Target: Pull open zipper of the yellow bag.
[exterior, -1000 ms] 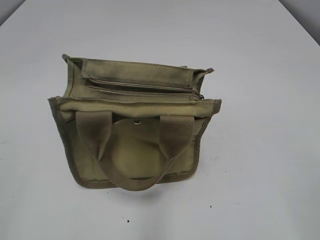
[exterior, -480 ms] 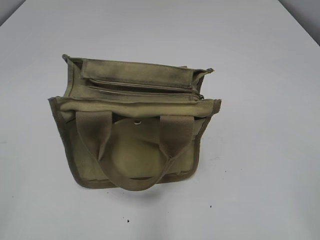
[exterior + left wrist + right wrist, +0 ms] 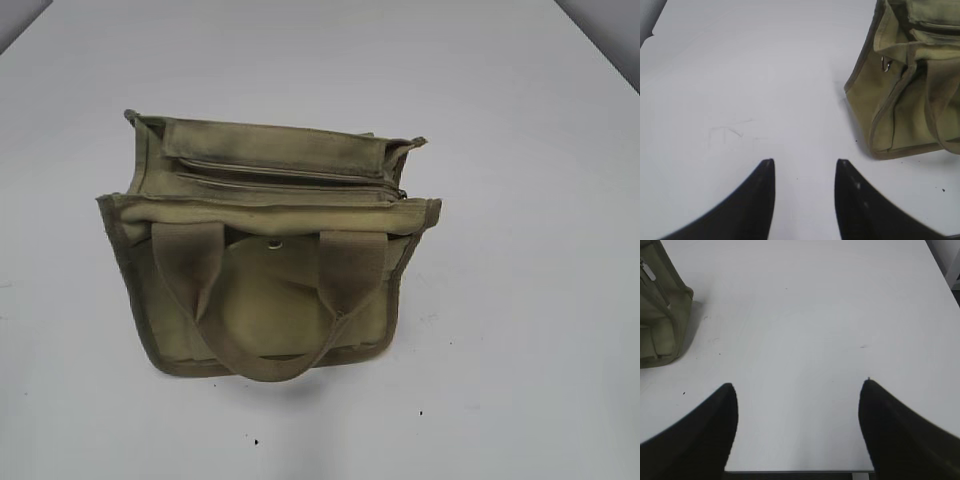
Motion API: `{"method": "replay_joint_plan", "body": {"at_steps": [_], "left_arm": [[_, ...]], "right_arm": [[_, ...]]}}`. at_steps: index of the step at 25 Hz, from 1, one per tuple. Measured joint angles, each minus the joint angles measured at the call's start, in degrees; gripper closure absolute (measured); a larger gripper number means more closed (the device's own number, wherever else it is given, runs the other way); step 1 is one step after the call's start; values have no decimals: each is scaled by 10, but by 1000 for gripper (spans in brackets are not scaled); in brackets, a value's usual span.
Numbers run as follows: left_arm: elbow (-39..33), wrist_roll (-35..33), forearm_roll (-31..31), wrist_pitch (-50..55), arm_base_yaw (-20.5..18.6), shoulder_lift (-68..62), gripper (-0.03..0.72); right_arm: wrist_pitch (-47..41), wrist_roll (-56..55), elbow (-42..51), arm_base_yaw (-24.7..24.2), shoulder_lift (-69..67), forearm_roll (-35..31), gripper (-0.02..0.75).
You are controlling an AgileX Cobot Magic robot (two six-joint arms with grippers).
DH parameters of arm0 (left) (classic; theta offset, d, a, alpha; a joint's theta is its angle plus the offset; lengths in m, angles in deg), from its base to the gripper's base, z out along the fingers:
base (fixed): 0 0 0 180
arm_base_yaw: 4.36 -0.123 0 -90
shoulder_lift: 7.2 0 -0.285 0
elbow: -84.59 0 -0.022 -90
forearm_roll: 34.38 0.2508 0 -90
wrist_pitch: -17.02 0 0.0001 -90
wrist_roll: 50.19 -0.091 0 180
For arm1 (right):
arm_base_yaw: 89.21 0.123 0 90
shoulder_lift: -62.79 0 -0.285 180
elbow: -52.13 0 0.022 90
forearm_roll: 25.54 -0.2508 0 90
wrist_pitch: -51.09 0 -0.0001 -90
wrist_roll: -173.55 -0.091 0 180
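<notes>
Nothing in the exterior view has shifted since the earlier frames: the yellow bag (image 3: pixel 265 250) sits where it was near the middle of the white tabletop (image 3: pixel 520 300), and neither arm shows in that view. It stands upright with its front facing the camera, one wide webbing handle (image 3: pixel 262 300) drooping in a loop over the round front flap (image 3: pixel 268 300), with a small metal snap button (image 3: pixel 275 243) just above the flap. Along the top of the bag runs the zipper (image 3: pixel 285 181), a long straight line from left to right; its pull sits at the right end (image 3: pixel 401 192), so the zipper looks closed along its whole visible length. From the left wrist view, the left tool (image 3: pixel 804 161) hovers over bare tabletop with its two dark fingers apart and nothing between them; the bag's left corner, edged in darker trim, lies up and to the right, apart from the fingers. From the right wrist view, the right tool (image 3: pixel 799 383) also hangs over bare tabletop, its fingers set wide apart and empty; the bag's right end shows at the upper left edge, with the silver pull tab (image 3: pixel 647 270) lying against the side of the bag, well clear of the fingers. A few small dark specks dot the tabletop in front of the bag.
</notes>
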Motion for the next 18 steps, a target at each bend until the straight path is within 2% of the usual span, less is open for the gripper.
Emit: {"method": "replay_joint_plan", "body": {"at_steps": [18], "left_arm": [[0, 0, 0, 0, 8, 0, 377]], "right_arm": [[2, 0, 0, 0, 0, -78, 156]]}}
